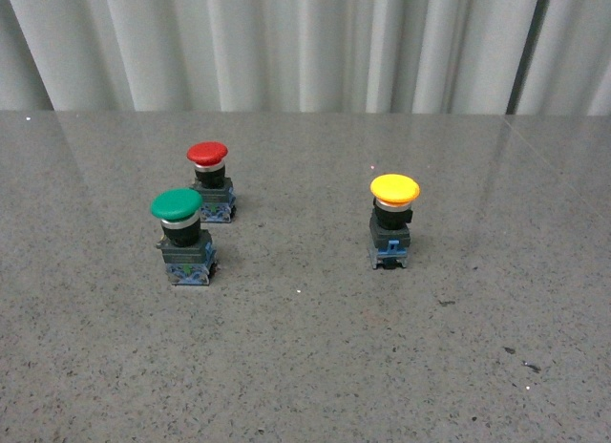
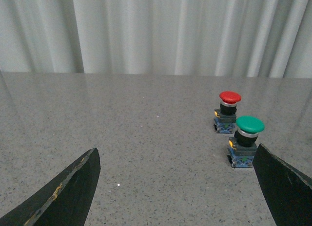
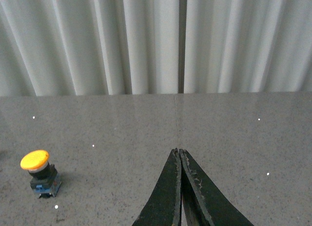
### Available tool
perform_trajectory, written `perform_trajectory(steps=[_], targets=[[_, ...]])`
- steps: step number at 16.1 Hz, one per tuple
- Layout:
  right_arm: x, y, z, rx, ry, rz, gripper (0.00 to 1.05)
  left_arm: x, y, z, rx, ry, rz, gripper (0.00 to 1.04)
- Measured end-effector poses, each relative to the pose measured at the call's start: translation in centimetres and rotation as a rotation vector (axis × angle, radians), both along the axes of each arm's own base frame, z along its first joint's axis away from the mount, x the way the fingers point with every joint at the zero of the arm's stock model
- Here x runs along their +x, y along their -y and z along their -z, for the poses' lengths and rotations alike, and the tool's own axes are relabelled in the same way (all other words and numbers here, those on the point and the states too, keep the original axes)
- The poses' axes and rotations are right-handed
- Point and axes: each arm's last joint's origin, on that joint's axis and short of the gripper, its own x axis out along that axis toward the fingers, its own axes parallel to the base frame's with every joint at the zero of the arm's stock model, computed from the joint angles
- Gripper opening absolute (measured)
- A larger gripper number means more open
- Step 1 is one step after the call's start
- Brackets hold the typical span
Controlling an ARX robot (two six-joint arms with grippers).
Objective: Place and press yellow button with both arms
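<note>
A speckled grey stone-look bench (image 1: 305, 367) runs back to a wall of pale pleated curtain (image 1: 305, 42), its polished top faintly reflecting the folds. The yellow button (image 1: 392, 221) stands upright right of centre, well apart from the green button (image 1: 183, 236) and the red button (image 1: 211, 180) just behind it on the left. A few dark specks lie near the front right. The left pincer (image 2: 175, 187) is spread wide over bare bench; the right pincer (image 3: 180, 187) is pressed together, empty.
</note>
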Motion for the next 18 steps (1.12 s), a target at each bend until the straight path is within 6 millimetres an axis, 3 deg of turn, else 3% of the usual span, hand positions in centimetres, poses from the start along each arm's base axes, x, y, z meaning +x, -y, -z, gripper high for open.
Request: perform_trajectory(steps=[8, 18], targets=[[-1.9, -0.1, 3.6, -0.016, -0.01, -0.008, 0.02, 0.0, 0.0, 0.0, 0.0, -0.001, 0.0, 0.98], [-3.0, -0.1, 5.1, -0.017, 0.005, -0.008, 0.02, 0.0, 0.0, 0.0, 0.0, -0.001, 0.0, 0.98]])
